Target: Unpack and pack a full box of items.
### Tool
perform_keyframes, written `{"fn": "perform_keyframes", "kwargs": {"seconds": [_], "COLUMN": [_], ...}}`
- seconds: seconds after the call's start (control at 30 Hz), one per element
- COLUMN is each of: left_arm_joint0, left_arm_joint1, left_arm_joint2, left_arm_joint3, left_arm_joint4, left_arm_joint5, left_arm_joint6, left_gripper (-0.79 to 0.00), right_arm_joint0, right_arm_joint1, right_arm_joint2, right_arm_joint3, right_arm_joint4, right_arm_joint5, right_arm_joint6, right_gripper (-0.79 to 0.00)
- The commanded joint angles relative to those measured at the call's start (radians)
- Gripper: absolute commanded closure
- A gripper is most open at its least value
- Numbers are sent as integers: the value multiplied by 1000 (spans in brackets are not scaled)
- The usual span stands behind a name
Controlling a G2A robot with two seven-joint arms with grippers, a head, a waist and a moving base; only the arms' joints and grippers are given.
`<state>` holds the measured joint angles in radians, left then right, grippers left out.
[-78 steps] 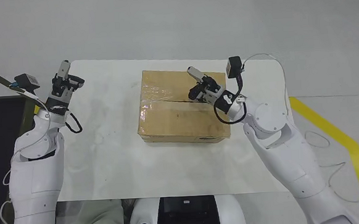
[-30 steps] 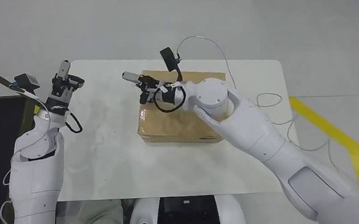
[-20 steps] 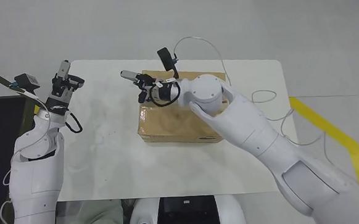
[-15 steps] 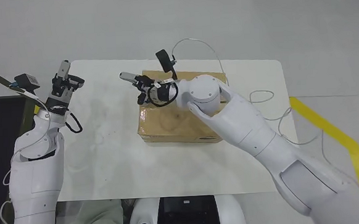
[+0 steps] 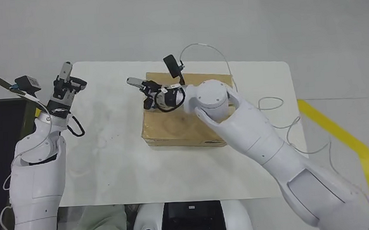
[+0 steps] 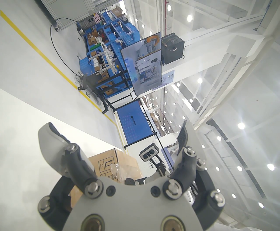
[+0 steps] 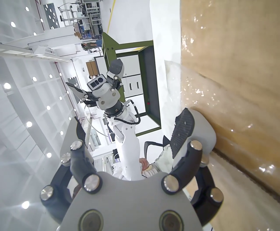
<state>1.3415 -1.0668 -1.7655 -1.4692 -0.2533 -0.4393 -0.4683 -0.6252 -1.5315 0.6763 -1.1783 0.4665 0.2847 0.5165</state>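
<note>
Right pincer (image 5: 138,92) is held spread and empty at the 9 o'clock end of the cardboard box (image 5: 191,124), one finger (image 7: 186,131) just beside the taped seam (image 7: 236,163), which runs 9 to 3 on the bench (image 5: 111,164). Left pincer (image 5: 72,76), spread too, is parked well off at 10 o'clock.

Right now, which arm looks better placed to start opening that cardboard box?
Right: the right gripper sits open at the taped seam of the box, one finger beside it. The left gripper, also open, hangs near the table corner, apart from the box.
</note>
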Motion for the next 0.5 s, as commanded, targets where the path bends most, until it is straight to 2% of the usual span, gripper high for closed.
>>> {"fn": "perform_keyframes", "kwargs": {"seconds": [0.0, 0.47], "left_arm_joint0": [0, 0], "left_arm_joint1": [0, 0], "left_arm_joint2": [0, 0], "left_arm_joint3": [0, 0], "left_arm_joint4": [0, 0], "left_arm_joint5": [0, 0], "left_arm_joint6": [0, 0], "left_gripper": [-785, -785], "right_arm_joint0": [-17, -123], "right_arm_joint1": [7, 46], "right_arm_joint2": [18, 119], "right_arm_joint3": [-19, -130], "right_arm_joint4": [-13, -92], "right_arm_joint5": [5, 55], "right_arm_joint6": [0, 13], "right_gripper": [-785, -785]}}
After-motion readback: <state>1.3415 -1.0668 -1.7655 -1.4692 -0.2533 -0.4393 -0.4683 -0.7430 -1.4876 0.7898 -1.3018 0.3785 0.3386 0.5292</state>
